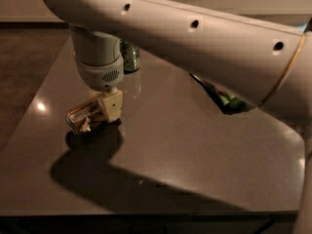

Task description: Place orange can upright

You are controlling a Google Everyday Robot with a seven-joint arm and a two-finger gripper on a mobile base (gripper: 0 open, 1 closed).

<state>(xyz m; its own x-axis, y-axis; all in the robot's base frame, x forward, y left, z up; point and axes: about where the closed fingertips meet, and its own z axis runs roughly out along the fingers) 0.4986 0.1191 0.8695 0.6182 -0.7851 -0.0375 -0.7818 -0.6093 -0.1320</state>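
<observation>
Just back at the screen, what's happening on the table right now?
The gripper is closed on the orange can near the left side of the table. The can is on its side, slightly tilted, and looks just off the surface, so not yet upright. A green can stands behind the arm.

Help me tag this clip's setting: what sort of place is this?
Likely an office kitchenette or break room, judging by a dark polished counter, a green can standing at its back, and dark floor beyond. The gripper holds the orange can, tilted, over the counter's left part.
</observation>
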